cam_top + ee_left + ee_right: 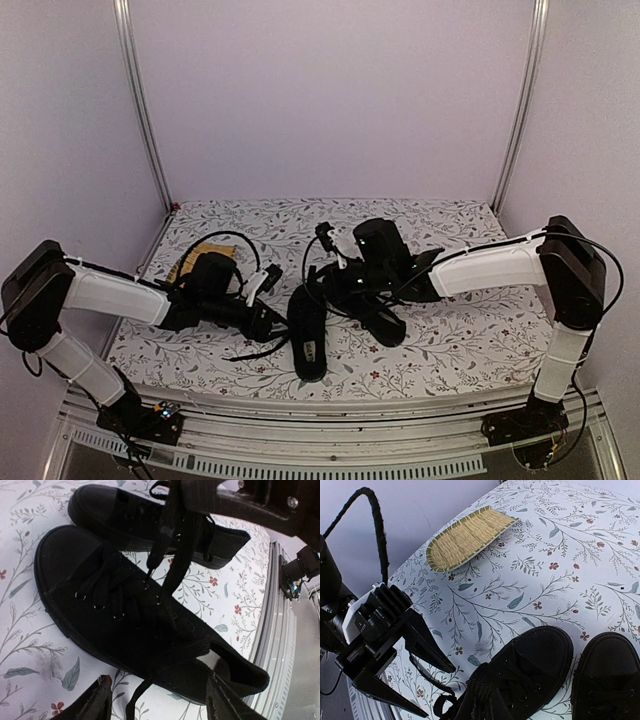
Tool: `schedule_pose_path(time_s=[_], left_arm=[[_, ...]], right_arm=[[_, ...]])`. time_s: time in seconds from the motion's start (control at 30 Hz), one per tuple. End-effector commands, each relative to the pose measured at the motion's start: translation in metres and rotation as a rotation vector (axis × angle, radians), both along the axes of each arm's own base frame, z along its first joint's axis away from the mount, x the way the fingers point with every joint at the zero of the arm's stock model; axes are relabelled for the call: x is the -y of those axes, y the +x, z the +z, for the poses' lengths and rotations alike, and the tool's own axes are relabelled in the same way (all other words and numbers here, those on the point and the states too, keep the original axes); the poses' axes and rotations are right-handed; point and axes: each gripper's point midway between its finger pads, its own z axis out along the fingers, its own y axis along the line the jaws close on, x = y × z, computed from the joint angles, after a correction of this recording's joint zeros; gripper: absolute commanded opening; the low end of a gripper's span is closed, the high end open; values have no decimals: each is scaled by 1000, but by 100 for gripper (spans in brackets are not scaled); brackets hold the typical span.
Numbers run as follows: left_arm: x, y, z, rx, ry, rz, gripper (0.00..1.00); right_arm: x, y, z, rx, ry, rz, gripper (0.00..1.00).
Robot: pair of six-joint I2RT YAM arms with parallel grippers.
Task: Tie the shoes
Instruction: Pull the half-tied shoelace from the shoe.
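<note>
1. The two black shoes lie side by side mid-counter, toes pointing away from the arms. That probably puts the lacing within reach of both arms.
2. The right fingers hang above the nearer shoe. Its laces rise straight up into them, so the fingers look clamped on the laces. This would lift the laces off the tongue and leave room to work beneath.
3. The left fingers sit low at that shoe's heel, spread apart and holding nothing. A loose lace end trails between them, likely the next thing to pinch.
4. The other shoe rests just beyond, untouched.
5. The yellow mat lies well apart, out of the way.
</note>
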Motion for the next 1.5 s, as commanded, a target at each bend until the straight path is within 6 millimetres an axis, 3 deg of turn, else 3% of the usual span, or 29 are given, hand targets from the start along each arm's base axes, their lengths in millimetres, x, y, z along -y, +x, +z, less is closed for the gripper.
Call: schedule_pose_path(time_s=[0.0, 0.17, 0.43, 0.6, 0.73, 1.03, 1.2, 1.33, 1.47], left_arm=[[11, 0, 4, 38, -38, -34, 65], [19, 6, 5, 51, -45, -47, 58], [29, 9, 8, 70, -86, -79, 27], [27, 12, 2, 66, -68, -58, 0], [15, 13, -7, 58, -24, 1, 0], [4, 3, -14, 10, 6, 25, 0], [-9, 3, -27, -27, 68, 89, 0], [-19, -9, -39, -75, 79, 106, 0], [-28, -17, -54, -112, 107, 120, 0]], right_arm=[[4, 3, 17, 22, 40, -26, 2], [4, 2, 18, 20, 43, -24, 2], [10, 1, 19, 23, 39, -41, 2], [29, 0, 20, 11, 31, -110, 2], [58, -3, 17, -18, -2, -214, 2], [131, -17, -12, -95, -106, -445, 2], [144, -29, -35, -159, -134, -460, 2], [156, -39, -63, -220, -166, -482, 2], [163, -47, -76, -260, -166, -499, 2]])
